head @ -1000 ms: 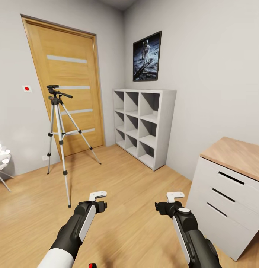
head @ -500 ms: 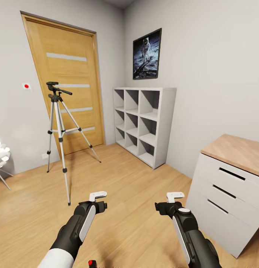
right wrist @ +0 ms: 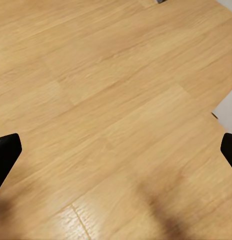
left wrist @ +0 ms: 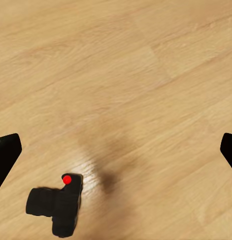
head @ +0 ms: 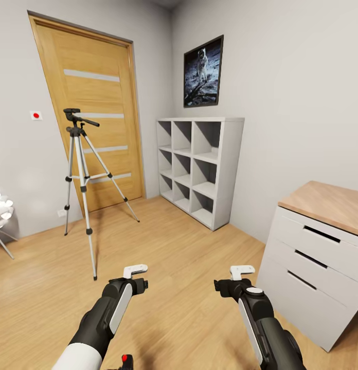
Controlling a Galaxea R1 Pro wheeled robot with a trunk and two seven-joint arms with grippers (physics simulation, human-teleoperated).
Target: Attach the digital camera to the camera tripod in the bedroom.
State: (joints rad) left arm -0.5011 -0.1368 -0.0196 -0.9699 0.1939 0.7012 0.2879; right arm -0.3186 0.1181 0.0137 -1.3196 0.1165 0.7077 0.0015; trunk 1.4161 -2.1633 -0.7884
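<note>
The camera tripod (head: 81, 174) stands on the wood floor at the left, in front of the wooden door (head: 91, 108) of the bedroom, its black head and pan handle uppermost. The digital camera (left wrist: 57, 204) lies on the floor, small and black with a red spot; in the head view it peeks in at the bottom edge (head: 126, 361), just below my left forearm. My left gripper (head: 134, 273) hangs open above the floor, with the camera off to one side of its fingers. My right gripper (head: 241, 274) is open too, over bare planks.
A white cube shelf (head: 202, 167) stands against the right wall under an astronaut picture (head: 203, 72). A white drawer unit with a wooden top (head: 318, 246) is close on my right. A white stand with lamps (head: 1, 216) sits at the far left.
The whole picture has shifted slightly upward, so the view has moved. A little more of the digital camera shows at the bottom edge. Both arms hold the same pose.
</note>
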